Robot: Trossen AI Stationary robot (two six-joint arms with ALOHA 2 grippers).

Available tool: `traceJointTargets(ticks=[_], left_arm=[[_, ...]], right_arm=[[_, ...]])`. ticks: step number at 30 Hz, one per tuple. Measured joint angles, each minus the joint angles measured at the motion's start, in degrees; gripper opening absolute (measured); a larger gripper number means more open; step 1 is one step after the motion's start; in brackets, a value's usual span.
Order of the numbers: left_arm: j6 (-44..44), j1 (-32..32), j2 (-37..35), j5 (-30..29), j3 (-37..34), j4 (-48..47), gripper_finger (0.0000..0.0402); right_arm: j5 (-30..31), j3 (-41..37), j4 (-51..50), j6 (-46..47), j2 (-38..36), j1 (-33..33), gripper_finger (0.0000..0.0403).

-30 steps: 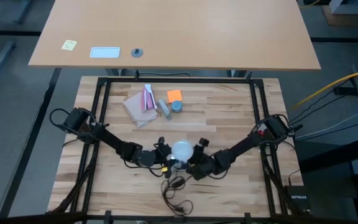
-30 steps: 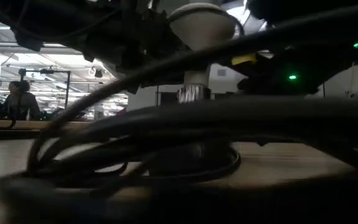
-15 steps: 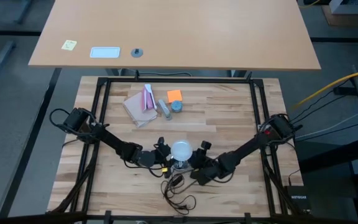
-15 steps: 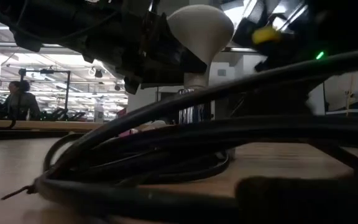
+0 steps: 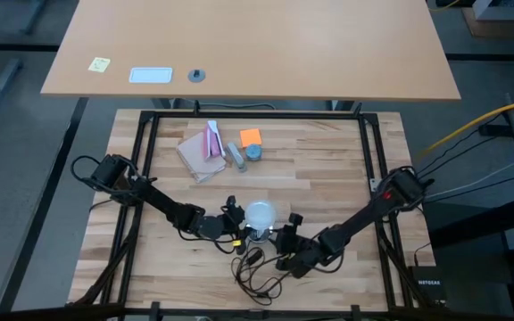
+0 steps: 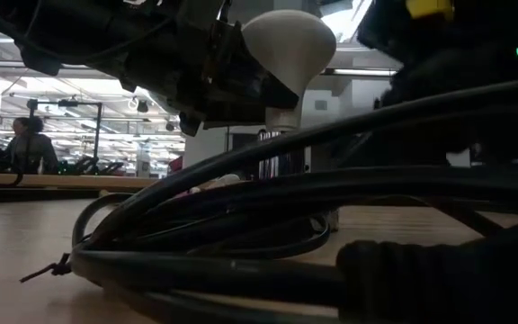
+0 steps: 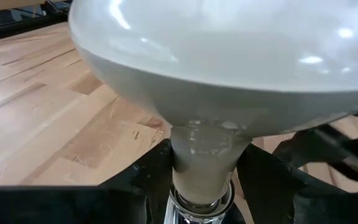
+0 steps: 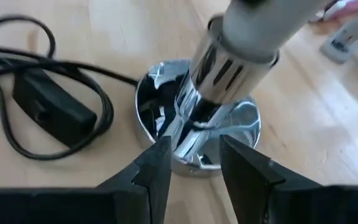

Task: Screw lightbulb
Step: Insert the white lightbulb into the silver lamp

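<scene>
bulb: upright, base in socket
left end effector: clamped on bulb neck
right end effector: narrow gap, near socket

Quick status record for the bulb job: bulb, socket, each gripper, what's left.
lightbulb: upright, screw base entering socket
socket: silver, on the table, black cord attached
left gripper: shut on lightbulb at its neck
right gripper: fingers apart, short of the socket; nothing between them
remaining: threads visible above socket, so likely not fully seated
</scene>
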Motion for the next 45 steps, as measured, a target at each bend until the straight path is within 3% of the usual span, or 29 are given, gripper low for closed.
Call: traceJointTargets(ticks=[7,13,25,45], left_arm=[[0.0,0.0,0.0,0.0,0.0,-0.1,0.0159],[-0.1,0.0,0.0,-0.2,0.0,-0.2,0.0159],[0.3,0.2,-0.1,-2.1,-0.1,-0.4,0.0159],[0.2,0.0,0.0,-1.1,0.0,-0.8,0.0159]], right_arm=[[-1.0,0.0,-0.2,1.5,2.6,0.0,0.0138],[2.1,0.0,-0.9,1.6,3.5,-0.4,0.0138],[2.9,0.0,-1.3,0.9,3.5,-6.2,0.0138],[7.5,-0.1,-7.6,-0.7,1.0,-6.1,0.0138]])
